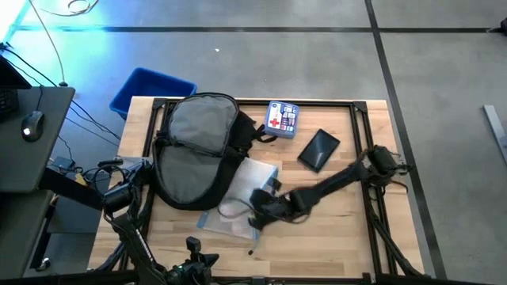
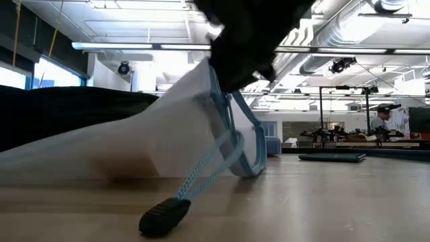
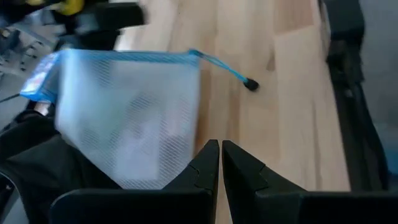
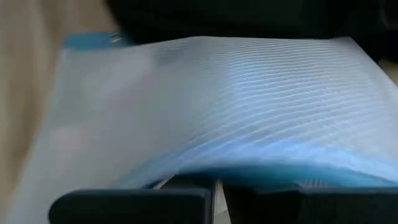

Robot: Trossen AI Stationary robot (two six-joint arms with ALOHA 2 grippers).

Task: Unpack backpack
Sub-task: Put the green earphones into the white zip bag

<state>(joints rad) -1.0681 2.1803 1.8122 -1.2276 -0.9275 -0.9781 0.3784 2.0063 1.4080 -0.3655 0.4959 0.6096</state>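
Note:
The black backpack [image 1: 198,150] lies open on the table's left half, its grey lining facing up. A clear plastic zip pouch [image 1: 238,194] with a blue zip edge sits beside it toward the near edge, partly against the backpack. My right gripper [image 1: 263,209] reaches in from the right and is shut on the pouch. From the pouch [image 2: 168,134] a blue cord hangs down, and its black toggle [image 2: 164,215] rests on the wood. My left gripper [image 3: 221,163] is shut and touches nothing; it waits near the table's near edge. My right gripper holds the clear pouch by its blue zip edge [image 4: 261,171], pinched between the two fingers. It comes slanting down from the table's right side. That edge [image 2: 225,101] is raised and the pouch is tilted, while its opposite end [image 2: 80,168] stays down on the table.
A white and blue pouch with a red cross [image 1: 282,119] and a flat black case [image 1: 318,150] lie on the far right part of the table. A black frame rail [image 1: 253,102] runs round the table. A blue bin [image 1: 150,89] stands beyond the far left corner.

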